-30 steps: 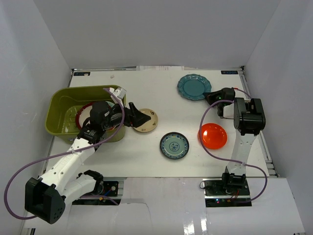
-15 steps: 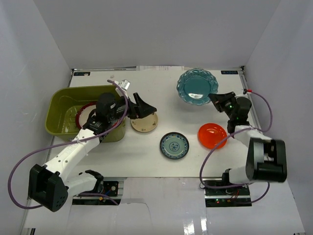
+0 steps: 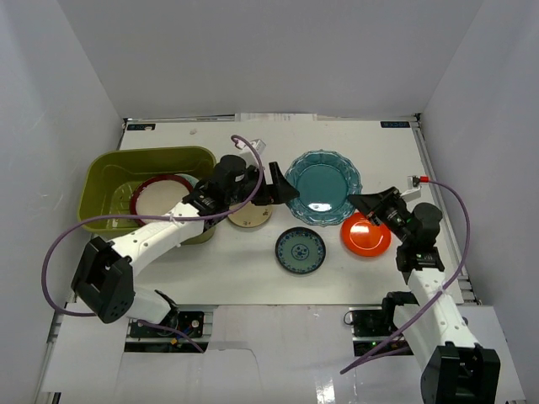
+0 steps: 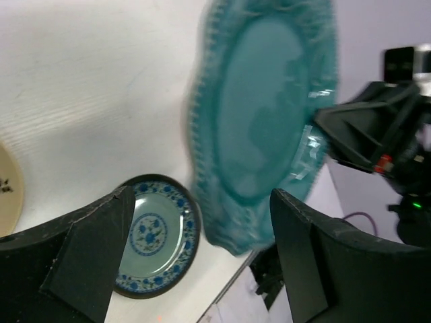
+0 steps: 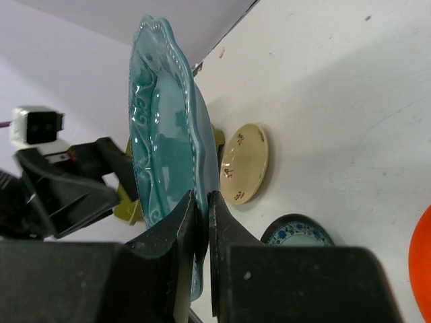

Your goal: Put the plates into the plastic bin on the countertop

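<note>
My right gripper (image 3: 357,202) is shut on the rim of the scalloped teal plate (image 3: 324,181) and holds it tilted above the countertop (image 3: 370,151); the pinch shows in the right wrist view (image 5: 202,202) on the plate (image 5: 165,155). My left gripper (image 3: 285,189) is open at the plate's left edge; in the left wrist view (image 4: 202,229) the plate (image 4: 262,121) hangs in front of the spread jaws. The olive plastic bin (image 3: 101,172) holds a maroon-rimmed cream plate (image 3: 160,195).
A small beige plate (image 3: 250,215) lies beside the bin, a small blue-patterned plate (image 3: 300,250) near the front middle, and a plain orange plate (image 3: 364,236) under my right arm. White walls surround the countertop.
My right gripper has lifted the teal plate from the back right and carried it toward the middle. My left arm has swung right from the bin to the plate's edge.
</note>
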